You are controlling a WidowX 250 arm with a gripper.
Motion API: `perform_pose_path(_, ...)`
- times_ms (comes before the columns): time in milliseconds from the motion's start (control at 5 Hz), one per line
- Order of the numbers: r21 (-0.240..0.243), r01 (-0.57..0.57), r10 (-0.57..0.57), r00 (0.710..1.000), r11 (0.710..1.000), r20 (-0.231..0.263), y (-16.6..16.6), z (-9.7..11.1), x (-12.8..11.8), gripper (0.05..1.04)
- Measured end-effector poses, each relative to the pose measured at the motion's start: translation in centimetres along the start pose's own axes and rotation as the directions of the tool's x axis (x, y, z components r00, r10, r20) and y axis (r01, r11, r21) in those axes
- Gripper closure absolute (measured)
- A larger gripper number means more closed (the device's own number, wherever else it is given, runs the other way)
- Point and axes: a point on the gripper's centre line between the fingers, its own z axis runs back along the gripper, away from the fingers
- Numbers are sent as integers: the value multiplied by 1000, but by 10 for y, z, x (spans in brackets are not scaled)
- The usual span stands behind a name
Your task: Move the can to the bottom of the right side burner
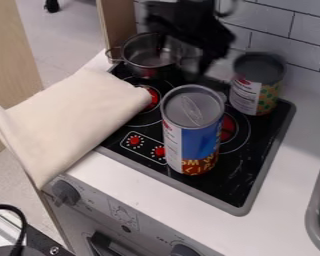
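The black claw (197, 39) hangs above the rear part of the stove, at the top of the view; it is blurred, and I cannot tell whether it is apart or together. Just below it, to the left in the view, a round silver metal pot (147, 60) with looped handles sits on the rear left of the black cooktop (234, 191).

Nearer the camera, a tall cylindrical can with a blue, white and dark red label (201, 137) stands upright toward the cooktop's front, its silver lid facing up. It overlaps the view of the red-centred right burner (227, 128), so its base appears in front of and slightly left of that burner. Behind it to the right, a dark-topped can with a green, yellow and white label (256, 97) stands upright near the grey tiled wall (307, 28).

A cream cloth (72, 117) lies over the left side of the cooktop, partly covering the red-centred left burner (151, 97), and drapes past the white surface (146, 191). Beside the tall can are two red printed dials (134, 140). Farther out are a grey knob (66, 192) on the stove front and a grey sink (315, 211) at the right edge.
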Motion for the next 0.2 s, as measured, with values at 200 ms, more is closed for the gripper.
perform_pose_path(200, -31, -31, 31, 1000, 999, -7, 18, -2, 5, 82)
